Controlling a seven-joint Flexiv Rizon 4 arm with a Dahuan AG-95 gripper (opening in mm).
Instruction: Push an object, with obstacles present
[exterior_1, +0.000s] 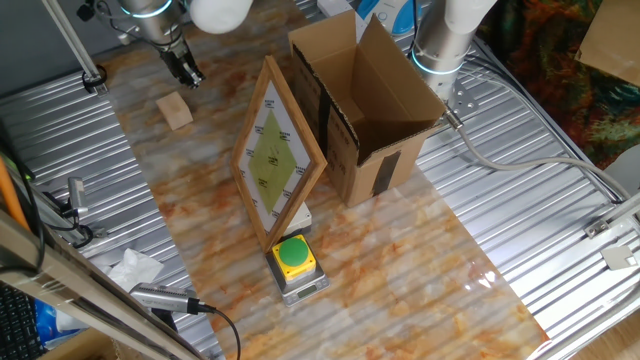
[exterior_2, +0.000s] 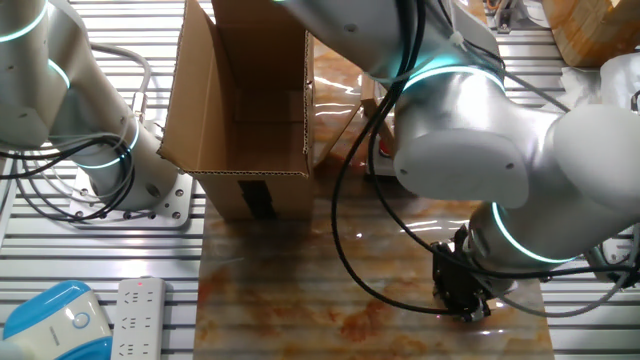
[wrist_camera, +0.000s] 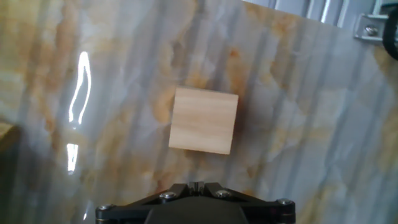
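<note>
The object is a small light-tan wooden cube, lying flat on the marbled tabletop at the far left. In the hand view the cube fills the centre, just ahead of my fingertips. My gripper hangs just beyond the cube, slightly apart from it, pointing down. Its jaws are pressed together with nothing between them, as the hand view of the gripper shows. In the other fixed view the gripper sits low at the right, and my arm hides the cube. The obstacles are a cardboard box, a framed board and a push-button.
The open box stands mid-table, with the board leaning beside it and the button in front of the board. A second robot base stands behind the box. Ribbed metal surfaces flank the marbled top. Crumpled paper and cables lie at the left edge.
</note>
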